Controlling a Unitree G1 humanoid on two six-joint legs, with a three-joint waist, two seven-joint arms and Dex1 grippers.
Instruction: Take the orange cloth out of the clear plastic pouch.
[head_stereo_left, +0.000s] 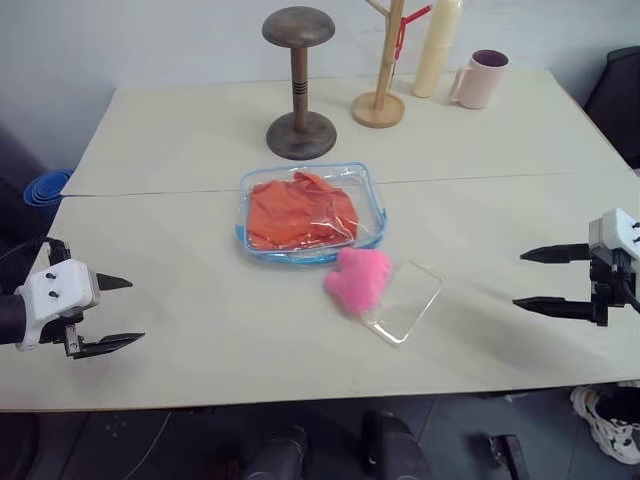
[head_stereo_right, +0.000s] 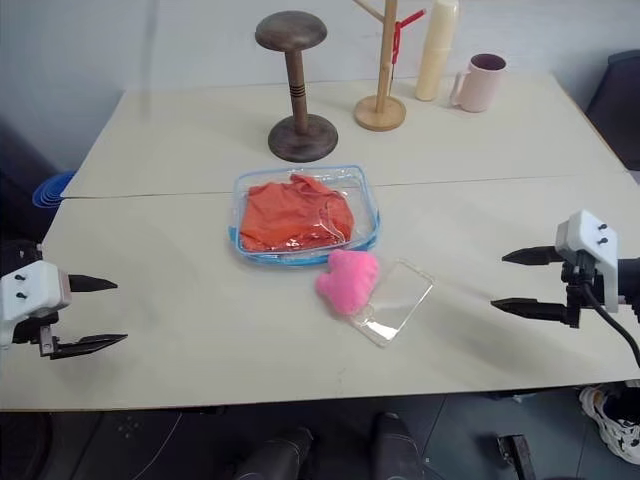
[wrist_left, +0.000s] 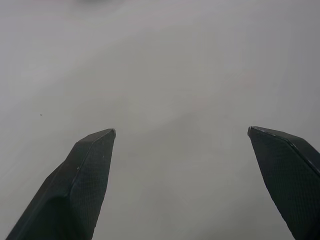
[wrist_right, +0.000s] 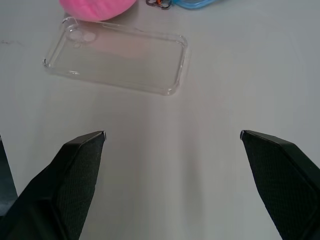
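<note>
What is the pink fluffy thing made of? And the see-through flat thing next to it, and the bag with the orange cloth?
Pink thing: looks like soft plush, fuzzy surface.
Flat thing: probably stiff clear plastic, shiny, raised rim.
Bag: thin clear plastic, glossy and creased, blue edging.
Orange cloth: wrinkled fabric.

The wrinkled orange cloth lies inside the clear plastic pouch with blue zipper edge, mid-table on the pale flat table. Just before the pouch, to its right, sits a fluffy pink plush, touching a flat clear plastic rectangle on its right. Behind the pouch stands a dark wooden mushroom-shaped stand.
</note>
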